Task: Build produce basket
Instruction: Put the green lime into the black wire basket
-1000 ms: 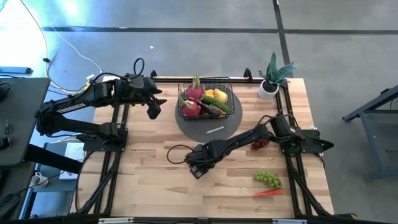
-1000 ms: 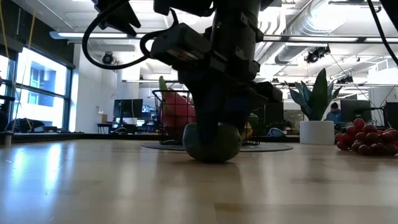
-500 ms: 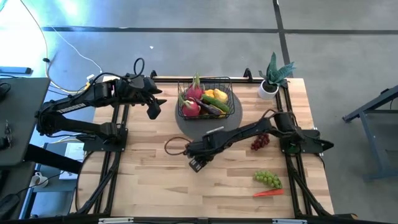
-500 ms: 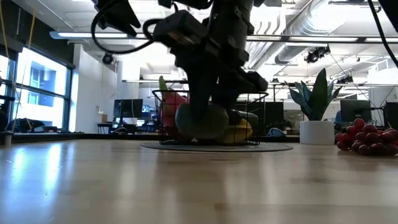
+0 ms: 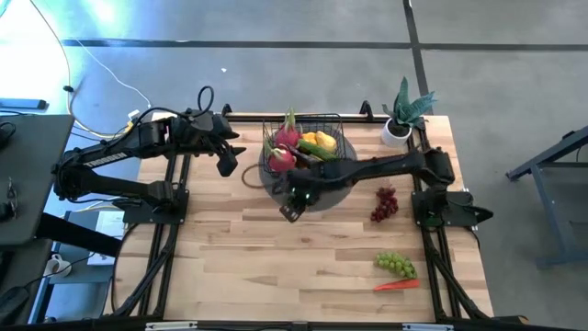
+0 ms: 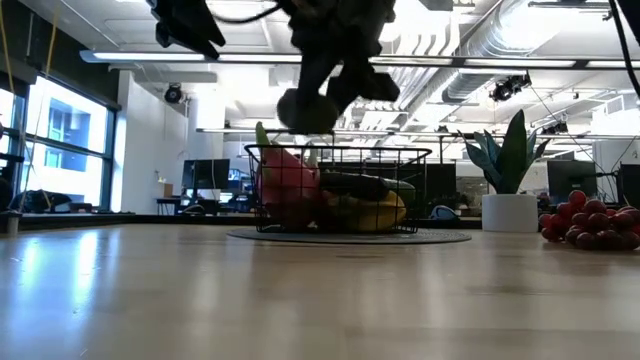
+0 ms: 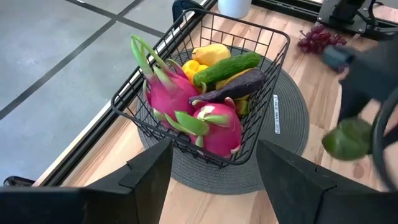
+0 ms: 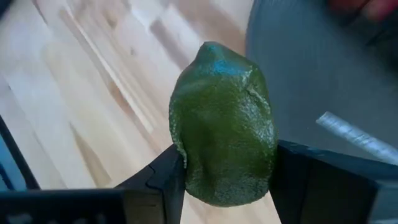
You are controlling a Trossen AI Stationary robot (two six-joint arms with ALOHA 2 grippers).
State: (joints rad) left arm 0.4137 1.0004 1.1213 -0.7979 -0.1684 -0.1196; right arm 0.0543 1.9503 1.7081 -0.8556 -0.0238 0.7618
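The right claw [image 5: 292, 204] held a green lime-like fruit [image 8: 225, 151] between its fingers, clamped on both sides, and hung in the air over the near edge of the round grey mat [image 5: 338, 192] — just in front of the basket [image 5: 336, 120]. From the low view the fruit [image 6: 305, 110] sat well above the basket's rim [image 6: 340, 151], clear of the bench [image 5: 230, 248].

The black wire basket stood on the mat at the far middle of the bench and carried two pink dragon fruits [image 7: 189, 107], a yellow piece [image 7: 210, 54], a green cucumber [image 7: 227, 67] and a purple eggplant [image 7: 239, 85].

The left claw [image 5: 226, 159] waited off to the basket's left, raised above the bench edge, its fingers [image 7: 151, 168] spread wide with nothing between them.

Still loose on the bench — red grapes [image 5: 383, 203] to the right of the mat, green grapes [image 5: 395, 265] nearer the front right, and a carrot [image 5: 396, 285] just beside them. A potted green plant [image 5: 404, 112] in a white pot stood at the far right corner
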